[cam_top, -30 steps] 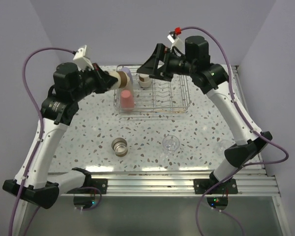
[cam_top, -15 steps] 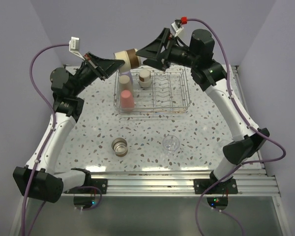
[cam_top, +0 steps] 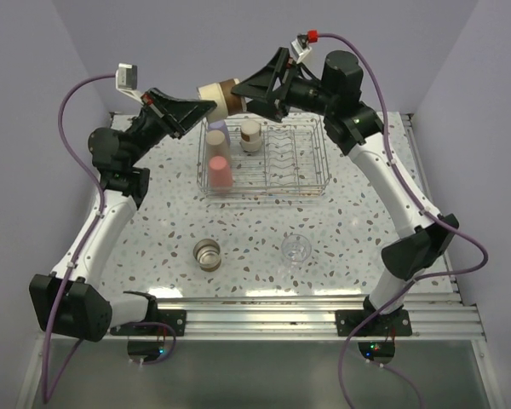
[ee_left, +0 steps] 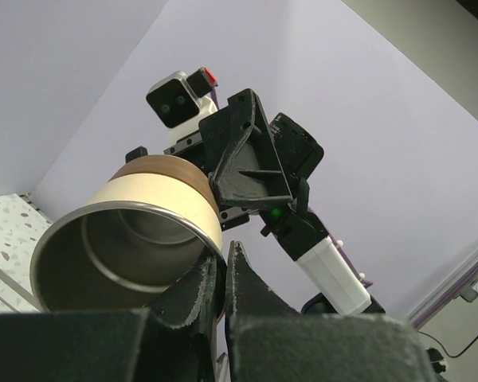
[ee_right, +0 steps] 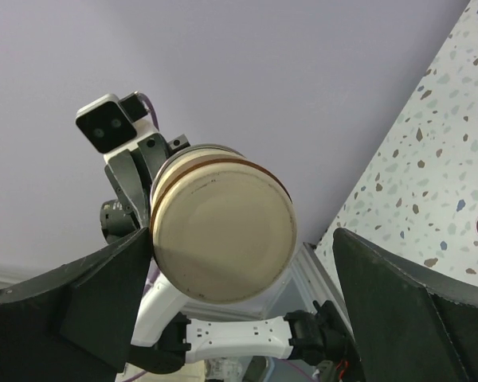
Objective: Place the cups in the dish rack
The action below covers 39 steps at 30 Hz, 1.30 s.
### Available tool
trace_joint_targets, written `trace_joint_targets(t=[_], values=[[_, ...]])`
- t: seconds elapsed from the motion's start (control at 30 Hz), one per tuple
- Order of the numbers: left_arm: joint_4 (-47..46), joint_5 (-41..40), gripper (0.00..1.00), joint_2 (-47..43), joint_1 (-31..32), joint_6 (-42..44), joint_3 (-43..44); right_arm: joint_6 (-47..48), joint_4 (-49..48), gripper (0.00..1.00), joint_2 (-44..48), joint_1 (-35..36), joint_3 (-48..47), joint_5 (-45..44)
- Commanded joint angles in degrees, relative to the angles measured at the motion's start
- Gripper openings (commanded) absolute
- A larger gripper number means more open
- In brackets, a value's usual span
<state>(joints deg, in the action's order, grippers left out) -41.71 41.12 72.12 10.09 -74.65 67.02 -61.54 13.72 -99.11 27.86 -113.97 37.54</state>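
Observation:
My left gripper [cam_top: 206,103] is raised above the back of the dish rack [cam_top: 300,164], shut on the rim of a tan cup [cam_top: 219,92] with a brown band. In the left wrist view its fingertips [ee_left: 223,267] pinch the rim of the cup [ee_left: 135,231], which is metal inside. My right gripper [cam_top: 241,88] faces the cup's base [ee_right: 223,231] from the other side. Its jaws stand wide open on either side of the base. In the rack are a red cup [cam_top: 220,173], a tan cup [cam_top: 216,140], a lavender cup [cam_top: 221,127] and a brown-banded cup [cam_top: 251,135].
A shiny metal cup [cam_top: 208,254] and a clear cup [cam_top: 296,248] stand on the speckled table [cam_top: 153,230] in front of the rack. The right half of the rack holds only divider prongs. Purple walls close in on the back and both sides.
My left gripper has lifted the tan cup from the rack's left edge up above its back. My right gripper rose with it and now brackets the cup's base.

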Motion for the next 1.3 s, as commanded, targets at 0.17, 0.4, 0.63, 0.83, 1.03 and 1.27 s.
trace_joint_targets(t=[0.17,0.4,0.63,0.83,1.03,1.27], values=[[-12.60,0.80,0.00,1.36,-0.07,-5.15,-1.63,-3.94,-6.51,0.91,-1.79,0.18,-0.64,2.27],[-11.55,0.89,0.00,2.59,-0.07,-4.19,-1.10,-5.08,-7.83,0.49,-1.88,0.44,0.50,2.80],[-5.23,-0.08,0.22,2.24,-0.07,-0.76,-1.72,-5.08,-8.00,0.15,-0.91,0.62,3.05,3.24],[5.56,-1.30,0.70,-0.22,-0.07,5.39,-2.34,-0.70,-0.64,0.00,-1.00,-0.43,0.61,1.40],[26.65,-3.67,0.83,-3.03,-0.24,18.19,0.91,7.12,11.58,0.00,-2.49,-4.48,-2.91,-3.69],[57.41,-17.20,0.83,-5.76,-0.59,31.22,4.52,22.58,26.69,0.00,-7.32,-3.69,-9.76,-20.18]])
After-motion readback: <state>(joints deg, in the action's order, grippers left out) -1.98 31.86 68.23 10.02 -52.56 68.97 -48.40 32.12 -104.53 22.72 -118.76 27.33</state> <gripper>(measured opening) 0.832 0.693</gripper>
